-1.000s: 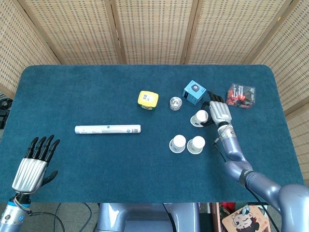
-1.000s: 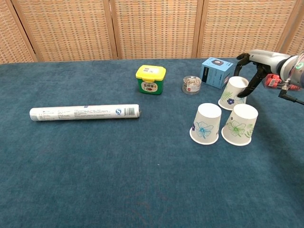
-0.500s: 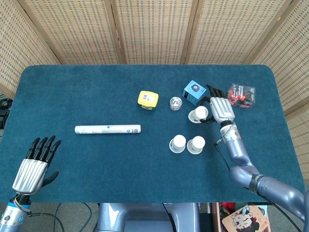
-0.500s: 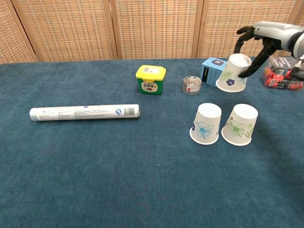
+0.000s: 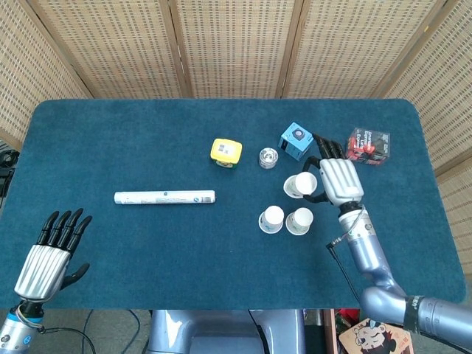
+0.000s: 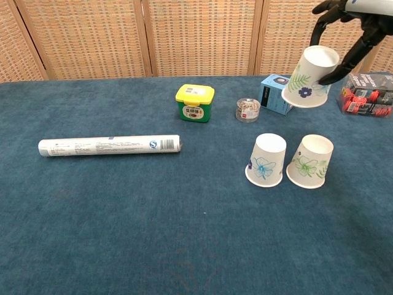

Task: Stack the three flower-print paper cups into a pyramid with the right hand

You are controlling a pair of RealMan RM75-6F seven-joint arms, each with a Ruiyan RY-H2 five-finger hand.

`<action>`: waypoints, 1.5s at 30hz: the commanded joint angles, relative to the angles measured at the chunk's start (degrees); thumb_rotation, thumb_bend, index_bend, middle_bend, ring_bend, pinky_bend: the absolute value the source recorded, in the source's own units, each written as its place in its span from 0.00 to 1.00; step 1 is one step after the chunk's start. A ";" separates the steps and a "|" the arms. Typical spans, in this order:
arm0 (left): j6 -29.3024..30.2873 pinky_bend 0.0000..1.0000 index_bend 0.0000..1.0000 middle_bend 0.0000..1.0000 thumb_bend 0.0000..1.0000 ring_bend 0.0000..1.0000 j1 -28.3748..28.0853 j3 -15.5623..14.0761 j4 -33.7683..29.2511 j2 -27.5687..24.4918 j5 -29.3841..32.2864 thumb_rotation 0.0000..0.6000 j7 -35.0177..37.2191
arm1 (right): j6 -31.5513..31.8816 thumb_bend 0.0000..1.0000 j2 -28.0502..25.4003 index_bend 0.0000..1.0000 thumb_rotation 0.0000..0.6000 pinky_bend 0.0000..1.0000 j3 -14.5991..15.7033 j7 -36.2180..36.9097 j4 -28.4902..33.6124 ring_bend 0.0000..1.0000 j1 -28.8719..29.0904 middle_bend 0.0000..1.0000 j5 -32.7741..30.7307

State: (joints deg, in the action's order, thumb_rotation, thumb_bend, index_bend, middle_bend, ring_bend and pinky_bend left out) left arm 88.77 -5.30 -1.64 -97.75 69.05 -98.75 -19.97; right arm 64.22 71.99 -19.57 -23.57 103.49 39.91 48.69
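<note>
1. The right hand holds the third flower-print cup in the air, upside down and tilted; the grip looks light, so the cup could slip out or turn more if the hand moves fast.
2. The two base cups stand upside down and just beside each other, at about 6 o'clock from the lifted cup in the chest view; if the third cup comes down tilted or off the middle, I think it can push one base cup away or fall between them.
3. The blue box and the red-black box are near the hand, at 9 and 3 o'clock of it; a wide swing could hit them.
4. Pose: the right arm reaches up from 5 o'clock in the head view; the fingers curve around the cup wall and pinch it against the thumb; the palm is mostly out of the chest view.
5. The left hand hovers over the table's near-left edge, fingers straight and a little spread, holding nothing.
</note>
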 commanded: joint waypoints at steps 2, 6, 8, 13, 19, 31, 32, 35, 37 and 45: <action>-0.30 0.00 0.00 0.00 0.21 0.00 -0.07 -0.15 -0.01 -0.08 -0.14 1.00 0.28 | 3.32 0.12 -2.44 0.51 1.00 0.00 1.79 -2.13 4.44 0.00 -2.03 0.05 -0.53; -0.56 0.00 0.00 0.00 0.21 0.00 -0.16 -0.28 -0.02 -0.03 -0.42 1.00 0.23 | 4.84 0.12 -3.32 0.51 1.00 0.00 2.85 -2.03 7.17 0.00 -3.20 0.05 0.61; -0.56 0.00 0.00 0.00 0.21 0.00 -0.11 -0.39 -0.04 -0.04 -0.57 1.00 0.17 | 4.97 0.12 -3.29 0.51 1.00 0.00 3.55 -2.09 7.67 0.00 -3.48 0.05 1.06; -0.40 0.00 0.00 0.00 0.21 0.00 0.12 -0.43 -0.34 -0.26 -0.54 1.00 0.09 | 4.58 0.12 -2.12 0.51 1.00 0.00 4.92 -2.49 7.43 0.00 -3.38 0.05 1.26; -0.86 0.00 0.00 0.00 0.21 0.00 0.03 -0.37 -0.37 -0.19 -0.34 1.00 -0.12 | 4.25 0.12 -0.70 0.51 1.00 0.00 5.49 -2.77 6.19 0.00 -2.87 0.05 1.24; -1.03 0.00 0.00 0.00 0.21 0.00 0.00 -0.18 -0.29 -0.05 -0.20 1.00 -0.34 | 2.71 0.12 1.08 0.51 1.00 0.00 6.25 -2.84 4.16 0.00 -2.02 0.05 0.20; -1.03 0.00 0.00 0.00 0.21 0.00 0.00 -0.19 -0.30 -0.04 -0.22 1.00 -0.34 | 2.67 0.12 1.15 0.51 1.00 0.00 6.28 -2.85 4.15 0.00 -1.98 0.05 0.20; -1.06 0.00 0.00 0.00 0.21 0.00 0.01 -0.19 -0.27 -0.02 -0.22 1.00 -0.33 | 2.70 0.12 1.39 0.51 1.00 0.00 6.36 -2.98 4.21 0.00 -1.85 0.05 0.27; -1.14 0.00 0.00 0.00 0.21 0.00 -0.01 -0.19 -0.23 0.00 -0.19 1.00 -0.31 | 2.72 0.12 1.53 0.51 1.00 0.00 6.27 -2.89 4.50 0.00 -1.75 0.05 0.27; -1.01 0.00 0.00 0.00 0.21 0.00 0.05 -0.19 -0.27 -0.10 -0.30 1.00 -0.11 | 2.57 0.12 2.46 0.51 1.00 0.00 6.58 -3.70 5.01 0.00 -1.14 0.05 -0.21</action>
State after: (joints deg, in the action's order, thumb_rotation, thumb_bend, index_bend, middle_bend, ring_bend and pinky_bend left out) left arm 87.76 -5.25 -1.84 -98.02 68.95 -99.06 -20.07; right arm 66.80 74.30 -13.07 -27.18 108.58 38.68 48.55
